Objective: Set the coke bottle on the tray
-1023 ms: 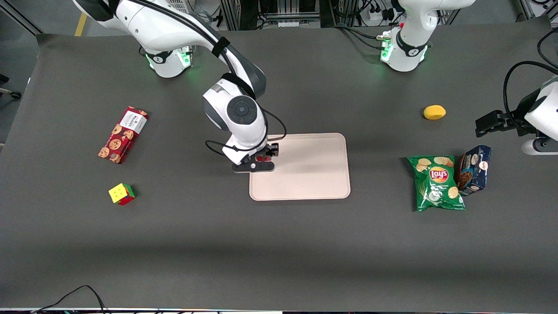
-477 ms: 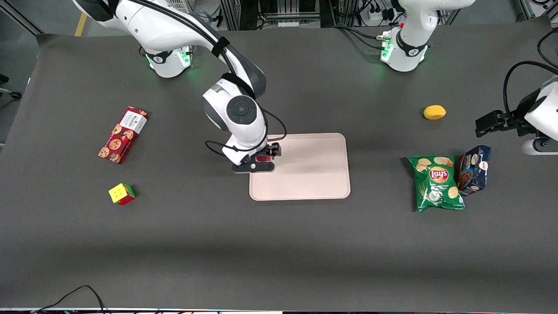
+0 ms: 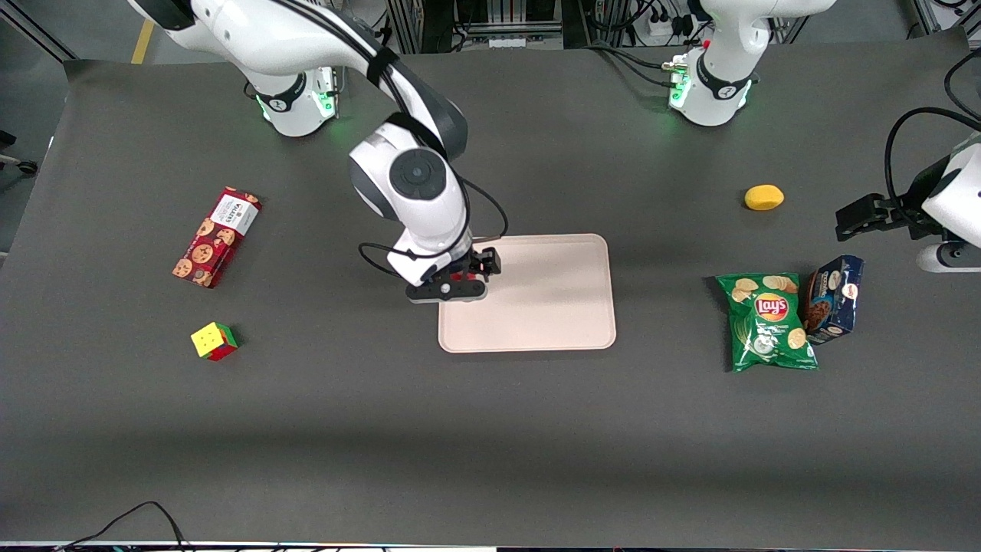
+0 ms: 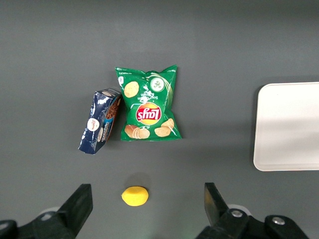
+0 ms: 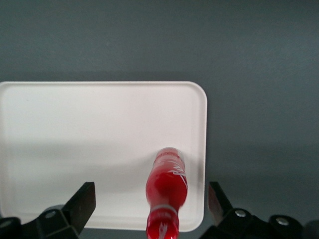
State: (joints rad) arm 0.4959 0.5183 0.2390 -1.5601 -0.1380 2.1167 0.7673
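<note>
The coke bottle point(image 5: 167, 181), small, glossy and all red, stands upright on the pale pink tray point(image 5: 75, 129), close to the tray's rim on the working arm's side. My right gripper point(image 5: 149, 194) is open above it, with a black finger on each side and a clear gap to the bottle. In the front view the gripper point(image 3: 460, 280) hangs over the tray point(image 3: 552, 307) at that same edge, and only a sliver of the bottle point(image 3: 458, 277) shows under it. The tray also shows in the left wrist view point(image 4: 289, 124).
A red cookie box point(image 3: 217, 236) and a colour cube point(image 3: 214, 340) lie toward the working arm's end. A green chips bag point(image 3: 769, 322), a blue box point(image 3: 834, 297) and a yellow fruit point(image 3: 763, 197) lie toward the parked arm's end.
My right arm has risen a little above the tray's edge. The bottle stays standing on the tray.
</note>
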